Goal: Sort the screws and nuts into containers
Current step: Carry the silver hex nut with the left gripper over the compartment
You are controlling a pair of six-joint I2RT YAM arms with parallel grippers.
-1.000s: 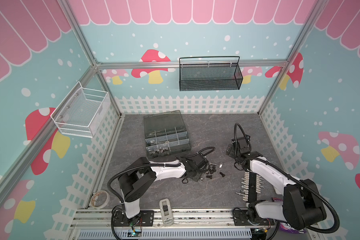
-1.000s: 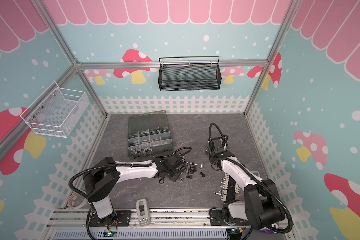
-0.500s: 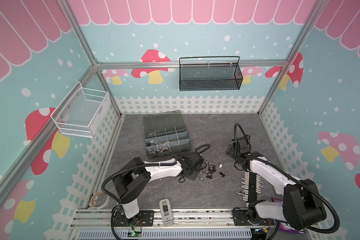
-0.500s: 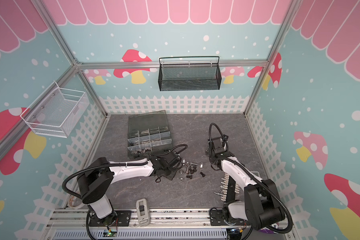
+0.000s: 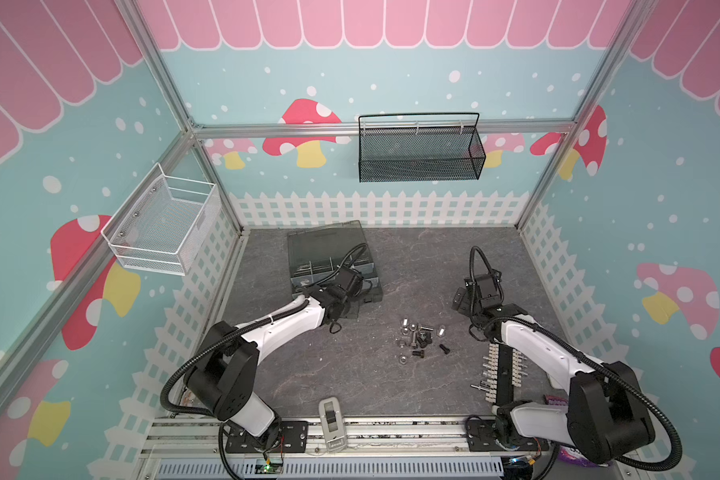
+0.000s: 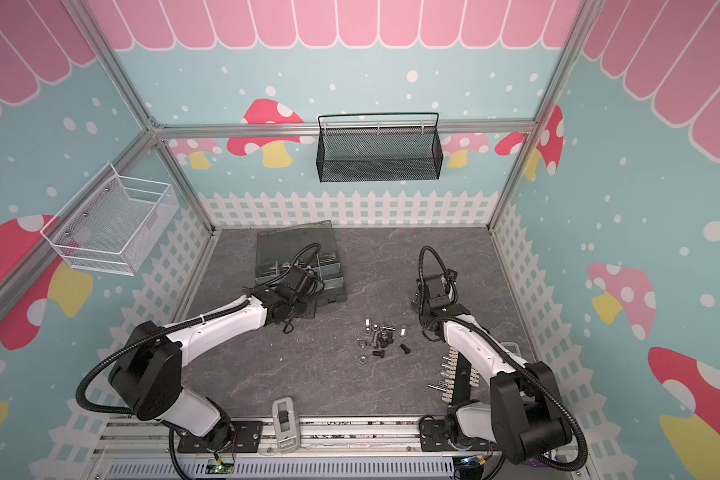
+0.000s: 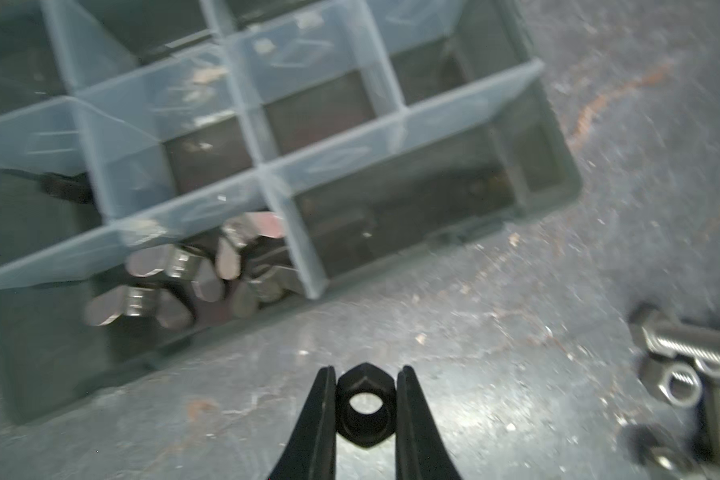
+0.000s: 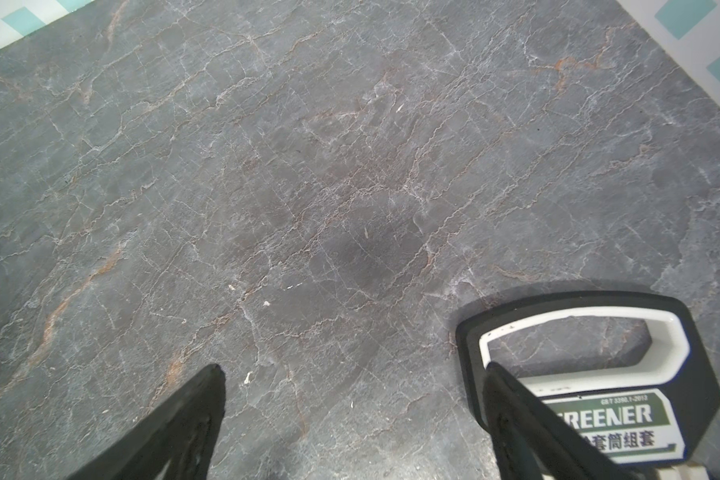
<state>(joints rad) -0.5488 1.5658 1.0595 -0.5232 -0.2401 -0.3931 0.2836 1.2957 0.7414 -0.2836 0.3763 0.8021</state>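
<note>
We see the L tool (image 7: pixel 366 370) pinching a black hex nut (image 7: pixel 364 405) by its flats, above bare desk (image 7: pixel 495 332) just outside the organizer box (image 5: pixel 325 241) (image 6: pixel 292 241), which sits left of ctr, toward the back, in both top views. Silver wing nuts (image 7: pixel 184 274) lie in the compartment (image 7: pixel 300 245) nearest the tool. The loose screws & nuts (image 5: pixel 417 340) (image 6: pixel 381 341) sit right of ctr on the desk. R tool (image 8: pixel 354 370) is spread wide over desk, next to a black-white case (image 8: pixel 624 415) w/ green label.
</note>
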